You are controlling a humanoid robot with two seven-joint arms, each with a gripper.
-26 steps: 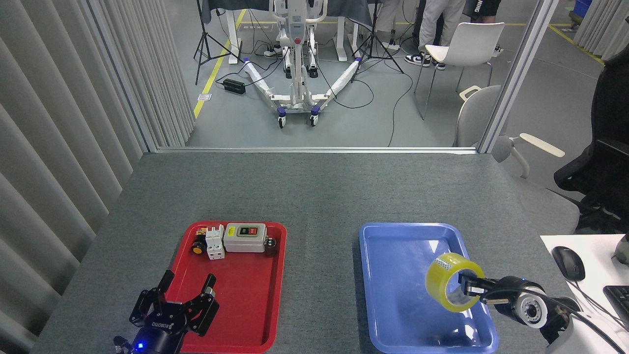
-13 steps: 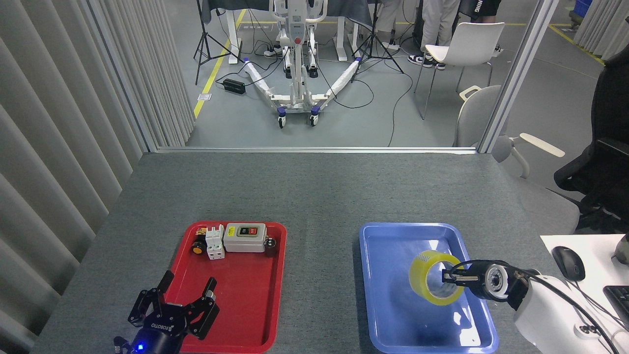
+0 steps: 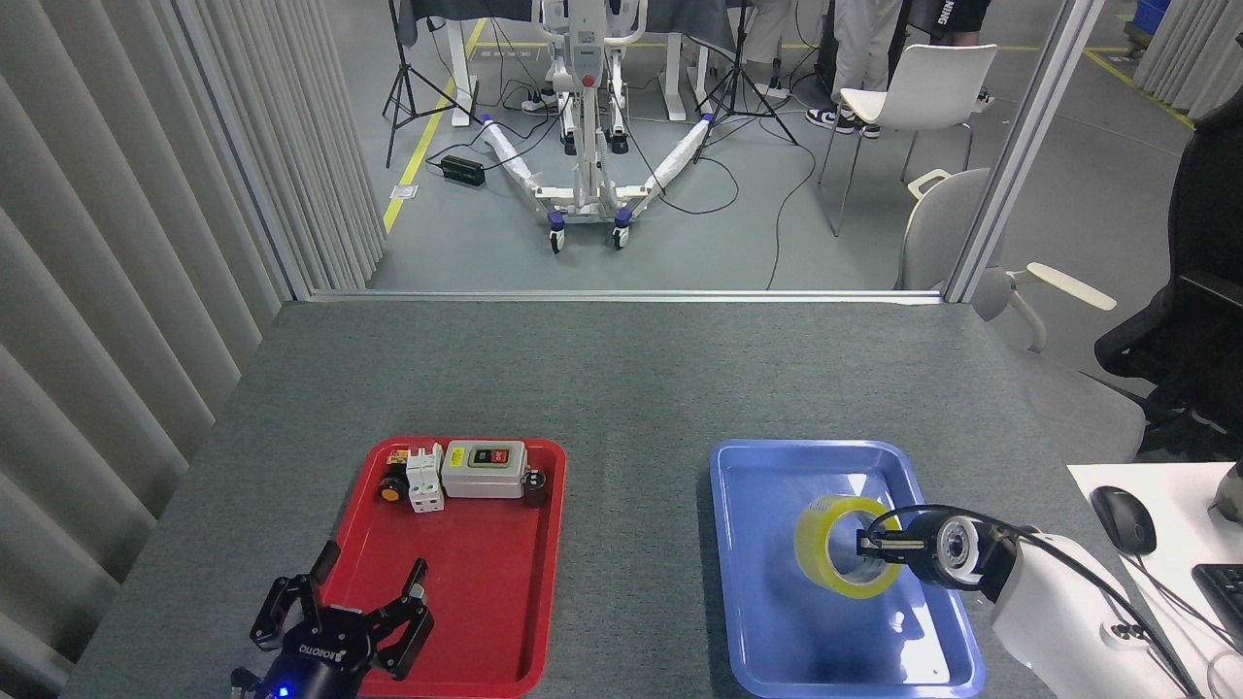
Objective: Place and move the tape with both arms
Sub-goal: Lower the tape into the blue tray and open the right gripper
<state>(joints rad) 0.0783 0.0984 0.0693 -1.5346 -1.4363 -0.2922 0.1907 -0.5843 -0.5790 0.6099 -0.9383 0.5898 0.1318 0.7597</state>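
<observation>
- Since a second ago the right gripper (image 3: 867, 547) has carried the tape (image 3: 837, 546) leftward and lower, from over the right rim of the blue tray (image 3: 767, 621) to above its middle.
- Its fingers reach into the roll's core and stay clamped on the roll wall, so the yellow roll hangs on edge, open side turned toward the arm, just above the tray floor; whether it touches I cannot tell.
- At the lower left, the left gripper (image 3: 364, 607) has barely shifted, hovering at the near left corner of the red tray (image 3: 486, 621) with its black fingers spread apart and nothing between them.
- A grey switch box (image 3: 485, 470), a white breaker (image 3: 424, 478) and a yellow-capped button (image 3: 390, 490) sit together at the red tray's far end.
- Both trays lie well apart on the grey table (image 3: 621, 379).
</observation>
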